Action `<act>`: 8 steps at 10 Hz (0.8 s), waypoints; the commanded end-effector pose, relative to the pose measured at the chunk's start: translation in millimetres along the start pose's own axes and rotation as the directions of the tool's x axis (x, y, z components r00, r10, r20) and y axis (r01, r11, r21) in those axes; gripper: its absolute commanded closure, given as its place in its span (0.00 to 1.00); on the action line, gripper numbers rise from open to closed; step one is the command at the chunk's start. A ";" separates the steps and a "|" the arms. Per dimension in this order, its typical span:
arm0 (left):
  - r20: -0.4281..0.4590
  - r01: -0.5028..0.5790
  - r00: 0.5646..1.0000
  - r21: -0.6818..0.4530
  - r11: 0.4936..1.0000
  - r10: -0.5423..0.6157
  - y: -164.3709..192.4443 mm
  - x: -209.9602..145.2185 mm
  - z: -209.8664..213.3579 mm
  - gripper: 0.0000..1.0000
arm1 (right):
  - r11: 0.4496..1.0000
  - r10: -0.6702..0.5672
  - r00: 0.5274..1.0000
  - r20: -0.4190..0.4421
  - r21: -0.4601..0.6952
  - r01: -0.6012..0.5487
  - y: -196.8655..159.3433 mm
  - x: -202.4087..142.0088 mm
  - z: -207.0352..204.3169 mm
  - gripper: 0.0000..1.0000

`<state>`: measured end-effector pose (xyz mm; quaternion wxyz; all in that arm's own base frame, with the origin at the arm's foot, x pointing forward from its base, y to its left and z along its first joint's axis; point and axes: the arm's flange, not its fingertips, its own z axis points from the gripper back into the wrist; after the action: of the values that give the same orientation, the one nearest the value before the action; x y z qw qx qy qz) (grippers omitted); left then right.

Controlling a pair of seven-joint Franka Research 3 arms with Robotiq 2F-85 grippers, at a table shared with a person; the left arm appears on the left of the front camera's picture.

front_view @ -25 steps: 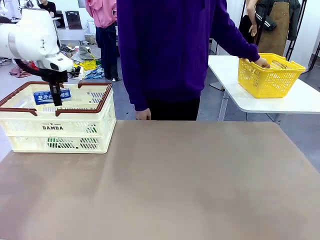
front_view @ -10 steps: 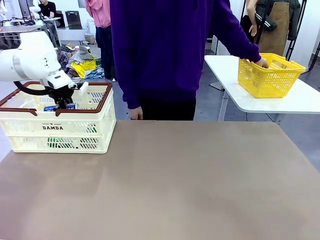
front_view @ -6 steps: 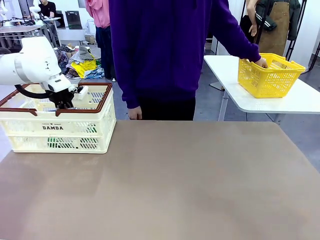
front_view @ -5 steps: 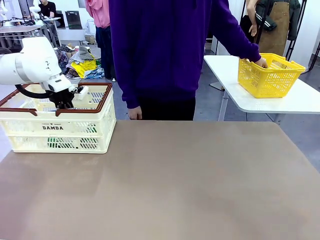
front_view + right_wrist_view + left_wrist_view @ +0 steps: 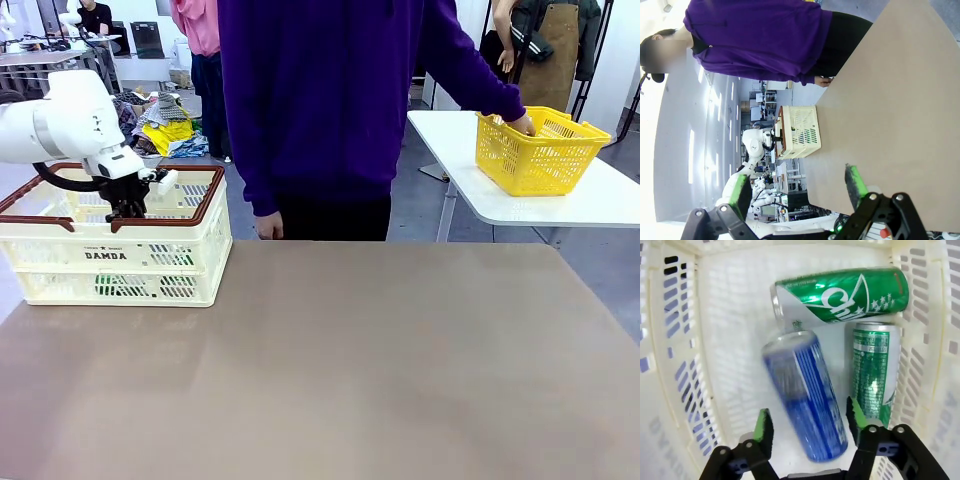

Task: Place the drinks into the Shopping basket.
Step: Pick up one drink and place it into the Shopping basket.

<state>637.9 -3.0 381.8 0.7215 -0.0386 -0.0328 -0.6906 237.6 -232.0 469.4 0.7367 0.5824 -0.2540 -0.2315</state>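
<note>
Left fingers (image 5: 762,429) just opened, now empty; blue metal drink can (image 5: 805,400) lands in cream slotted plastic basket (image 5: 715,315), 3rd drink in.

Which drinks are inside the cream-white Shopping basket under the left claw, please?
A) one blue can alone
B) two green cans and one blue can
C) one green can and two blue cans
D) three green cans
B: the left wrist view shows the upper green can and the right green can beside the blue can within the Shopping basket.
</note>
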 end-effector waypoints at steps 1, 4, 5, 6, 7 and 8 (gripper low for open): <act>0.028 -0.009 1.000 -0.001 1.000 0.009 2.3 -1.6 5.5 0.00 | 1.000 0.012 1.000 0.009 0.023 -0.013 2.3 2.2 0.0 0.00; 0.044 0.003 0.999 0.023 1.000 -0.004 1.1 -0.1 13.3 0.00 | 1.000 0.012 1.000 0.009 0.023 -0.013 2.3 2.2 0.0 0.00; 0.067 0.016 0.998 0.027 1.000 -0.018 0.9 0.4 18.5 0.00 | 1.000 0.012 1.000 0.009 0.023 -0.013 2.3 2.2 0.0 0.00; 0.137 0.023 0.990 0.015 1.000 -0.025 -0.9 1.4 32.3 0.00 | 1.000 0.012 1.000 0.009 0.023 -0.013 2.3 2.2 0.0 0.00; 0.155 -0.002 0.988 0.000 1.000 0.002 -6.6 -1.0 52.0 0.00 | 1.000 0.012 1.000 0.009 0.023 -0.013 2.3 2.2 0.0 0.00; 0.131 0.003 0.991 0.032 0.999 -0.007 -19.6 -5.7 78.6 0.00 | 1.000 0.012 1.000 0.009 0.023 -0.013 2.3 2.2 0.0 0.00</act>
<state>632.2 -2.2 435.9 0.7231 -0.0682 -0.0815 -0.6826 237.7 -231.9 469.4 0.7367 0.5824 -0.2539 -0.2315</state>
